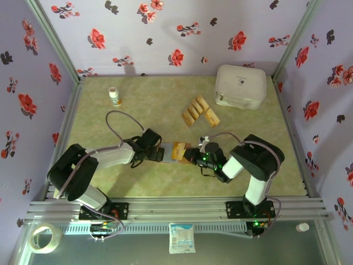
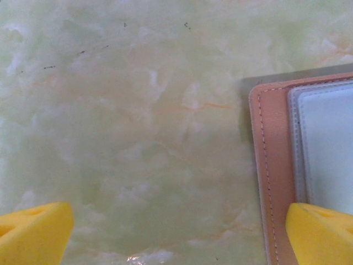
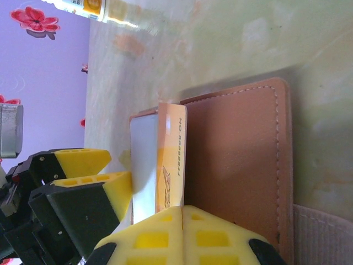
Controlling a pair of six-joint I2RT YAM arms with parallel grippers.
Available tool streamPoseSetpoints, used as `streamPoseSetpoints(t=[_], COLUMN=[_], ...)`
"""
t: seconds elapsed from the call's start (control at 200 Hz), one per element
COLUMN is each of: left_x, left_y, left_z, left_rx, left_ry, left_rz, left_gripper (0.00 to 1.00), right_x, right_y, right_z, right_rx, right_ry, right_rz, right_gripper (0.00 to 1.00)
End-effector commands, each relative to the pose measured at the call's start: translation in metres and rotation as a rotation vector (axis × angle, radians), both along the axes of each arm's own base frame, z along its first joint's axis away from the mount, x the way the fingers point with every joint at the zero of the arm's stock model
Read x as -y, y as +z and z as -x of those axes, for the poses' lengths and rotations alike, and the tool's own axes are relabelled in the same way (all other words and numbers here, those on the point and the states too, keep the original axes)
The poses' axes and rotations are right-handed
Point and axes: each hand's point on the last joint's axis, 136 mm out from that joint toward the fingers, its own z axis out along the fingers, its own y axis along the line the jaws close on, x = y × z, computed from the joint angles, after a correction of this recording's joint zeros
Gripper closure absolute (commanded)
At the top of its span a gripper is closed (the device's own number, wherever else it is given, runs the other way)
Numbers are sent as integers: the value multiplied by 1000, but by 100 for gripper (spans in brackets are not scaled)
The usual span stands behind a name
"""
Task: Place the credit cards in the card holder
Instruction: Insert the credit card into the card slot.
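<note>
While 1 credit card (image 1: 179, 150) (image 3: 172, 160) is held face up over the card holder (image 1: 164, 153) (image 3: 237, 165) (image 2: 276, 182), a loose cluster of at least 4 more credit cards (image 1: 197, 110) lies fanned on the table (image 1: 138, 182), well apart from it and near the white rounded box (image 1: 240, 86). The exact count in that cluster is hard to tell, since the cards overlap.

There is 1 card holder, lying open in the middle of the table between the 2 grippers. Both arms fold low over the table, elbows out to the sides, forearms pointing inward so that the wrists meet at the holder.

The left gripper (image 1: 153, 148) (image 2: 176, 237) has its jaws spread wide. 1 yellow pad hangs over bare table and the other over the holder's stitched edge; whether that pad touches it I cannot tell. Its fingers (image 3: 83, 163) also show in the right wrist view, just beside the pale inner leaf.

The right gripper (image 1: 190, 154) (image 3: 182, 221) has its 2 yellow pads pressed together on the near edge of the card, which sits between the greyish inner leaf and the brown cover.

1 small white bottle (image 1: 115, 96) (image 3: 94, 8) with an orange label stands far back on the left. 1 tape roll (image 1: 44, 237) and 1 packet (image 1: 182, 237) lie in front of the arm bases.
</note>
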Motion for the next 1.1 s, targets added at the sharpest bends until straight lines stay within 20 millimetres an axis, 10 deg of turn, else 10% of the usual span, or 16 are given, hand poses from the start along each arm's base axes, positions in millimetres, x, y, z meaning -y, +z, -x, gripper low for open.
streamPoseSetpoints(t=[0.0,1.095], left_x=[-7,-7], left_y=[-9,-8], left_z=[5,4], left_rx=[-13,-12], left_ry=[17,17], left_rz=[-33,-34], left_gripper=[1,1], right_x=[-3,2], right_y=[-6,-20], right_z=[6,23], right_rx=[-23,-68], right_ry=[29,77], right_rz=[0,29], right_gripper=[100,100])
